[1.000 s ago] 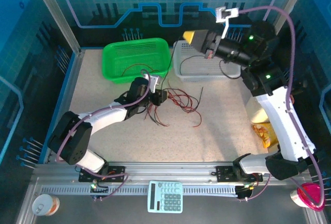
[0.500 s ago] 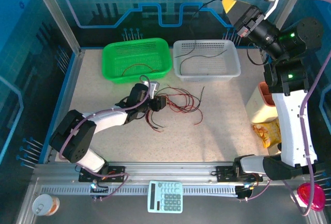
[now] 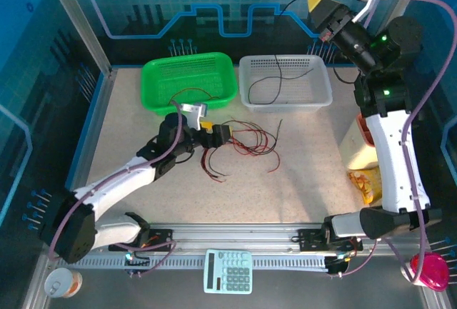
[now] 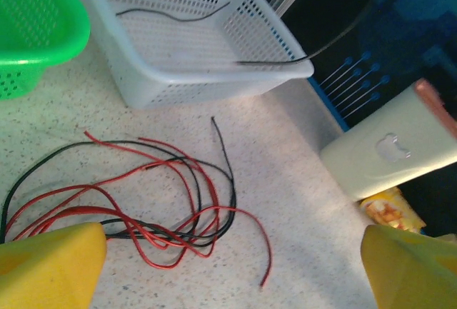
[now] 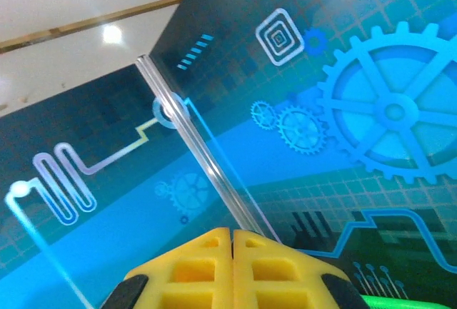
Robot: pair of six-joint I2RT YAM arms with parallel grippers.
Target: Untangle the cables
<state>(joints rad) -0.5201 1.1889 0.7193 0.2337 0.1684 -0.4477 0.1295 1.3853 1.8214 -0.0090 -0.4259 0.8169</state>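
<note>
The left gripper [image 4: 228,270] gaped over the limp, featherlight cables [image 4: 143,202] tangled mid-table, probably best pinched at a free end, while the right gripper [image 3: 316,2] clamped a black cable [image 4: 285,60] trailing into the white basket [image 3: 285,105].

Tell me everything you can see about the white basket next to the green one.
The white basket is a rectangular, shallow tray of pale plastic, with perforated walls and floor and a rolled rim. It sits upright on the speckled table, right of the green basket. A black wire lies on its floor; a strand crosses the rim, rising toward the right gripper.
</note>
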